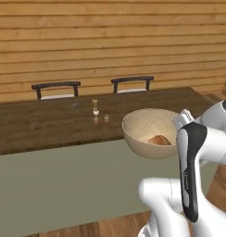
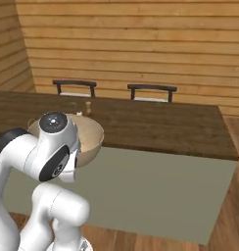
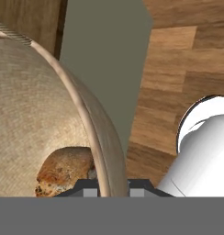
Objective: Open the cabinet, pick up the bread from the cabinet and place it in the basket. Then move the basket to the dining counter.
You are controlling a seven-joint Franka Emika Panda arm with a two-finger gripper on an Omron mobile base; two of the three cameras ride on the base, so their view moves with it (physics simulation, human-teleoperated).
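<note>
Now my fingers (image 3: 107,187) are clamped on the basket (image 1: 149,134) rim, bread (image 1: 159,140) inside, held short of the counter (image 1: 50,122) at 12 o'clock; I'd keep it level and carry it forward.

no readable text, labels, brands or numbers on anything; a faint mark on the arm is illegible.
</note>
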